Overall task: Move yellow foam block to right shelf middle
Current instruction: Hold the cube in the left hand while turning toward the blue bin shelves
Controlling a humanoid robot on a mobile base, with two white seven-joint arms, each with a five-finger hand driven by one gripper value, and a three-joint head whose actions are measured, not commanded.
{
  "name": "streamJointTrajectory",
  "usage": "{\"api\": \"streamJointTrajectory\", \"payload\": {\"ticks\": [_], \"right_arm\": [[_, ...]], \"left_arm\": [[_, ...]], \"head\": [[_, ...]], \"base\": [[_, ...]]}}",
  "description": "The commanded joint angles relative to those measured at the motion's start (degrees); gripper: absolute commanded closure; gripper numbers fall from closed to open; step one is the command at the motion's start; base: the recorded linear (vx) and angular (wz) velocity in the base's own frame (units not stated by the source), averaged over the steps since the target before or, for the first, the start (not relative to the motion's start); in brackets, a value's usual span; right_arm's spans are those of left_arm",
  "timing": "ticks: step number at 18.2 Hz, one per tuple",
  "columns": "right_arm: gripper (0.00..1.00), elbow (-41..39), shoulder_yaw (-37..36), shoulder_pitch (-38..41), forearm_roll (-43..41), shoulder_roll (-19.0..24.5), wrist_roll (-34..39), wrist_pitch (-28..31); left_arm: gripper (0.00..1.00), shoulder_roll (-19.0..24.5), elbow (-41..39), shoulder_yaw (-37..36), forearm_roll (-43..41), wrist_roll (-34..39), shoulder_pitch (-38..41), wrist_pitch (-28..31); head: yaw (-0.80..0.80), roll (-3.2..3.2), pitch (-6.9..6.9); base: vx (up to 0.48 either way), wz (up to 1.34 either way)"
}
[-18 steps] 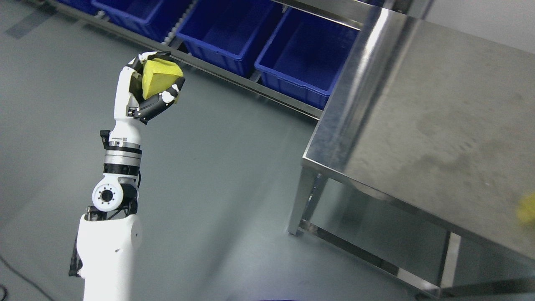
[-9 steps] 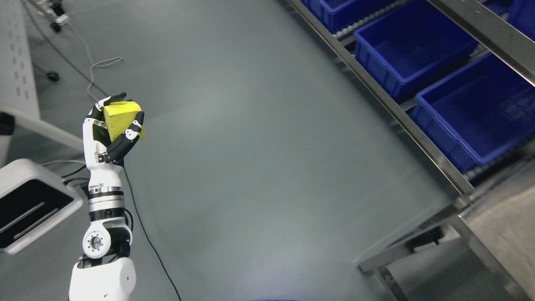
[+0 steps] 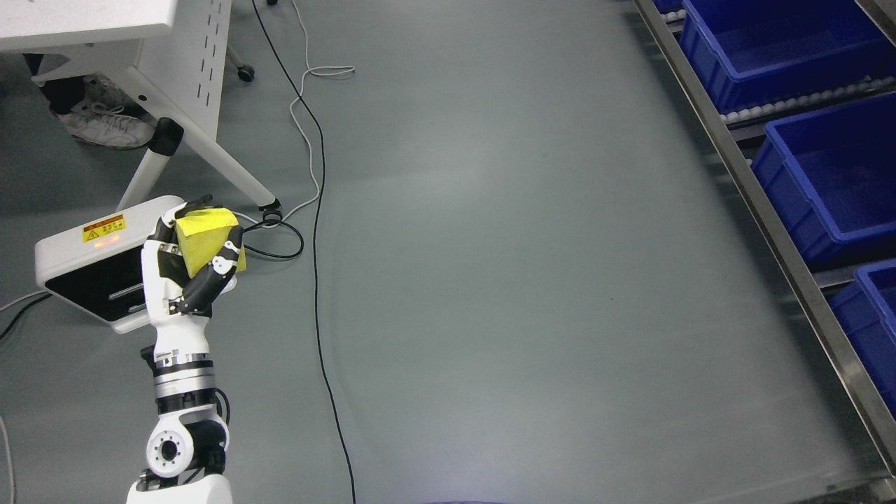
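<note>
My left hand (image 3: 190,260) is raised upright at the lower left of the head view, its dark fingers (image 3: 210,276) curled around a yellow foam block (image 3: 203,234). The block's top and one side face show above the fingers. The shelf rail (image 3: 763,210) runs down the right edge, with blue bins (image 3: 826,182) on it. My right arm is out of the picture.
A white box device (image 3: 91,269) with a warning sticker sits on the floor behind the hand. A white table leg (image 3: 203,150) and a person's shoes (image 3: 98,126) are at the upper left. Black and white cables (image 3: 318,231) trail across the grey floor.
The whole picture has swung left: the steel table left the view, the shelf slid to the right edge, and a white desk and floor device came in. The hand still holds the block.
</note>
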Motion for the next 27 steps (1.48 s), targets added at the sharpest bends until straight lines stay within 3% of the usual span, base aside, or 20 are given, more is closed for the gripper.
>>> {"api": "streamJointTrajectory", "payload": {"ticks": [1, 12, 27], "right_arm": [[0.0, -1.0, 0.0, 0.7, 0.1, -1.0, 0.0, 0.0], [0.0, -1.0, -0.1, 0.7, 0.1, -1.0, 0.0, 0.0], [0.0, -1.0, 0.0, 0.7, 0.1, -1.0, 0.0, 0.0]], "left_arm": [[1.0, 0.9, -1.1, -2.9, -1.1, 0.0, 0.7, 0.1], [1.0, 0.9, -0.7, -2.6, -1.6, -0.2, 0.1, 0.2], [1.0, 0.9, -0.7, -2.6, -2.6, -0.3, -0.7, 0.2]], "head": [[0.0, 0.0, 0.0], [0.0, 0.0, 0.0], [0.0, 0.0, 0.0]], "base": [[0.152, 0.26], [0.311, -0.1], [0.539, -0.2]]}}
